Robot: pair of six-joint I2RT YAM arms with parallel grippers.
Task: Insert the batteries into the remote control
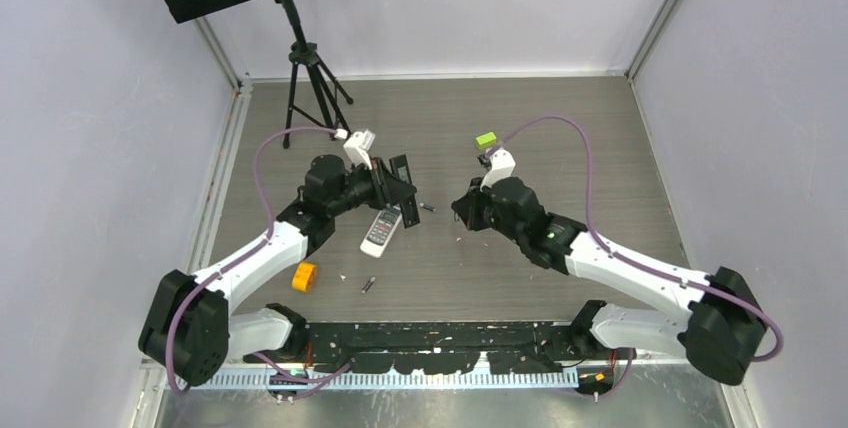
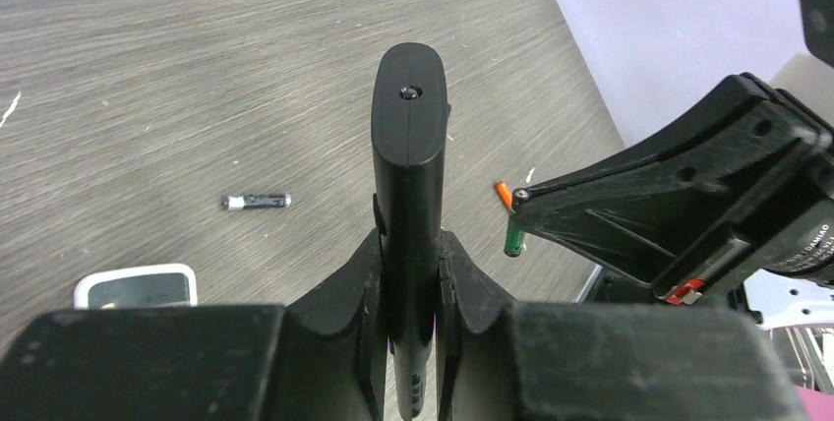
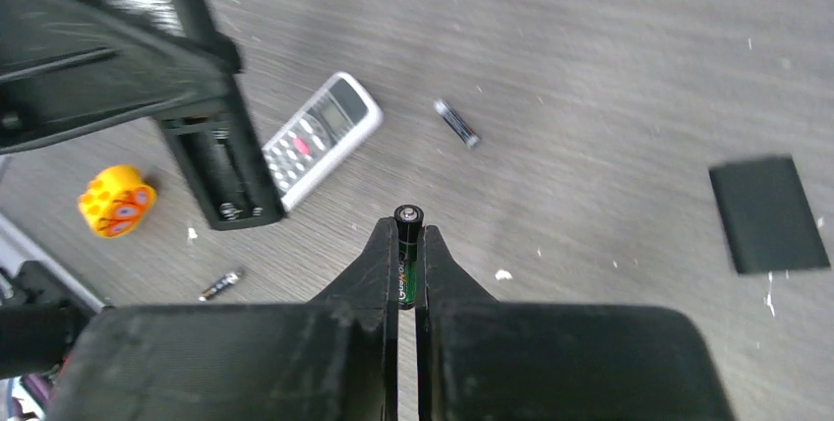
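Note:
My left gripper (image 2: 408, 244) is shut on a black remote control (image 2: 408, 136), held on edge above the table. Seen from the right wrist, its battery compartment (image 3: 224, 170) lies open and faces the right arm. A green-and-black battery (image 3: 408, 244) is pinched upright in my right gripper (image 3: 408, 232), a short way from the compartment. In the top view the right gripper (image 1: 462, 211) stands just right of the black remote control (image 1: 398, 186). Loose batteries lie on the table, one (image 3: 456, 123) far from me and one (image 3: 220, 284) near the front. An orange-red battery (image 2: 503, 193) shows by the right gripper's fingers.
A white remote (image 1: 381, 231) lies face up under the held one. An orange block (image 1: 304, 276) sits front left and a lime-green block (image 1: 486, 139) behind the right arm. A flat black cover (image 3: 769, 214) lies to the right. A tripod (image 1: 305, 78) stands at the back left.

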